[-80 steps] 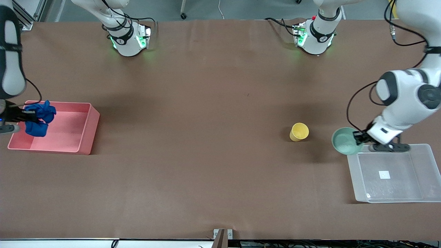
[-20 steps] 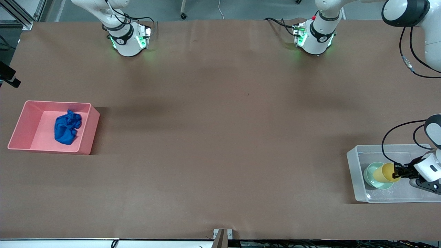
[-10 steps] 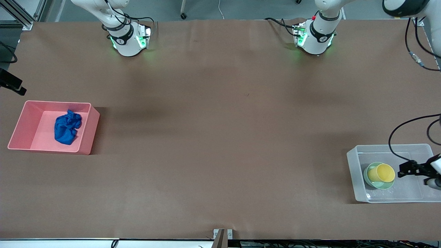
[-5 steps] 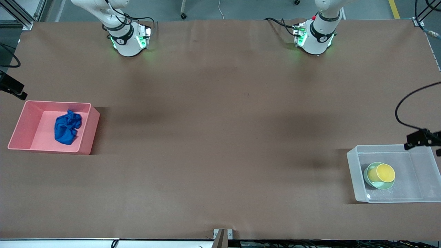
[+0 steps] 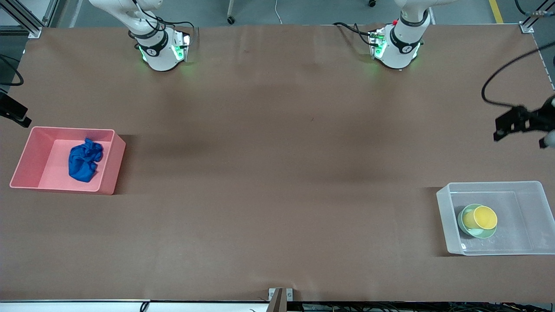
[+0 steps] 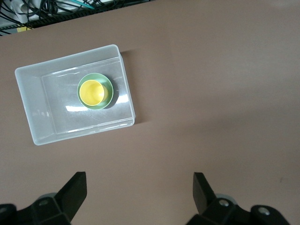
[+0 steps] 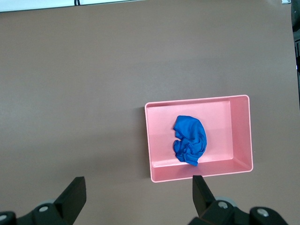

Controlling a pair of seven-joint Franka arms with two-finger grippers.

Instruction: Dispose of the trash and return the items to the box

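The blue wad of trash lies in the pink bin at the right arm's end of the table; it also shows in the right wrist view. The yellow cup stands in the mint-green bowl, inside the clear box at the left arm's end. My left gripper is open and empty, high over bare table next to the box. My right gripper is open and empty, over the table edge next to the bin. The left wrist view shows the cup in the bowl.
The two arm bases stand along the table edge farthest from the front camera. Brown table spreads between the pink bin and the clear box. A metal bracket sits at the nearest edge.
My left gripper let go of the yellow cup in the bowl, then rose and drew away from the box toward the bases. The right gripper also rose and moved aside.
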